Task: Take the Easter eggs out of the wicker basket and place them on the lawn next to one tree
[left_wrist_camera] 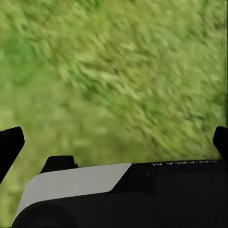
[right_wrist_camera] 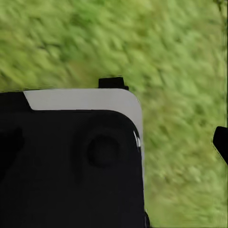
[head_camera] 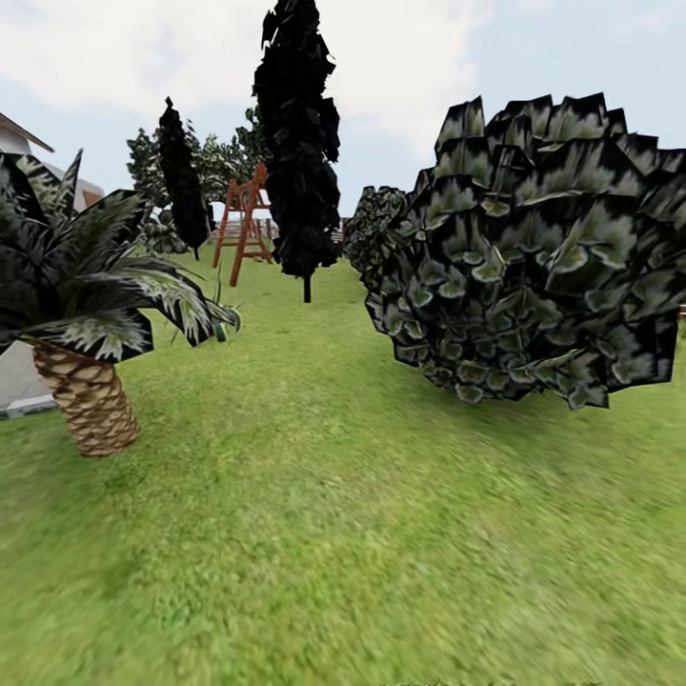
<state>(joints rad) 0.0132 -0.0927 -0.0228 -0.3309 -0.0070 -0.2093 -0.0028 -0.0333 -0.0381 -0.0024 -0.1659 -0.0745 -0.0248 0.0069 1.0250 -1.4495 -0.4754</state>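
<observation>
Easter eggs and the wicker basket are nowhere among what these views offer right now, so as a judgement the task looks to be at its travelling stage, with no egg visibly lifted out or set beside a tree. Starting at the left gripper (left_wrist_camera: 114, 137): in the left wrist view two dark fingertips (left_wrist_camera: 10, 142) sit wide apart at either side of the frame, nothing between them but blurry green, so it reads as spread open and carrying nothing. Over to the right gripper in its own wrist view: one dark fingertip (right_wrist_camera: 221, 141) pokes in at the side, the other is lost against the robot's black and grey body (right_wrist_camera: 71, 156) filling much of the picture, so I cannot tell whether that one is apart or together, and no egg is seen in it. Moving outward, the lawn (head_camera: 362, 534) rolls ahead, open grass. Near its left edge stands a short palm (head_camera: 88, 400) with a scaly trunk; towards the right a big leafy bush (head_camera: 534, 257); further back a dark cypress-like tree (head_camera: 300, 143) and a red wooden frame (head_camera: 246, 224). No thick bare grey-brown trunk shows here. Everything seems left to do: find the basket, empty it, pick a tree.
</observation>
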